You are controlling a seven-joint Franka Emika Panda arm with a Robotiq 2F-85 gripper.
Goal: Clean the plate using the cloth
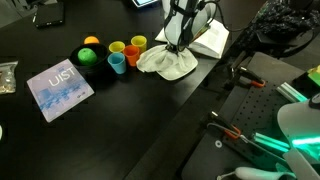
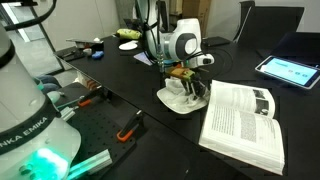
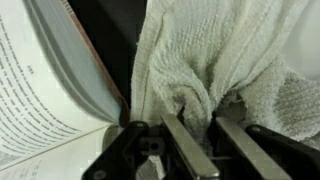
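Note:
A white cloth (image 1: 165,62) lies bunched over a white plate, whose rim (image 2: 172,106) shows beneath it in an exterior view. My gripper (image 1: 178,45) stands straight down on the cloth in both exterior views (image 2: 190,86). In the wrist view the two metal fingers (image 3: 200,125) pinch a raised fold of the cloth (image 3: 210,60) between them. The cloth hides most of the plate.
An open book (image 2: 245,120) lies right beside the plate and shows in the wrist view (image 3: 50,80). Several small cups (image 1: 127,54), a green ball (image 1: 88,57) and a blue booklet (image 1: 58,88) sit nearby. A tablet (image 2: 290,68) lies farther off.

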